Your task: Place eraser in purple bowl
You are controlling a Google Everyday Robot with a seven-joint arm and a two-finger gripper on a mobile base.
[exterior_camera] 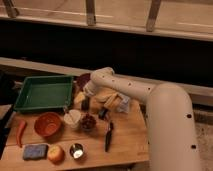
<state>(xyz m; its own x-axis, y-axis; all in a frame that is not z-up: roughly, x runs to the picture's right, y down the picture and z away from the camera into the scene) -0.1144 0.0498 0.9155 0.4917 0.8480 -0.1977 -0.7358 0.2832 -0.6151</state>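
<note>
My gripper (86, 100) points down over the wooden table, just in front of the purple bowl (81, 79). The bowl sits at the table's back edge, right of the green tray, and my white wrist partly covers it. A dark narrow upright shape (86, 105) sits right at the gripper's tip, beside a yellow item. It looks like the eraser, but I cannot tell whether it is held. The gripper is lower and nearer to me than the bowl, not over it.
A green tray (44, 92) stands back left. An orange bowl (48, 124), white cup (73, 118) and small bowl of dark red bits (88, 121) line the middle. A black-handled tool (108, 136), a small black stubby object (102, 114), a sponge (32, 151), a fruit (56, 153) and a metal cup (76, 150) lie in front.
</note>
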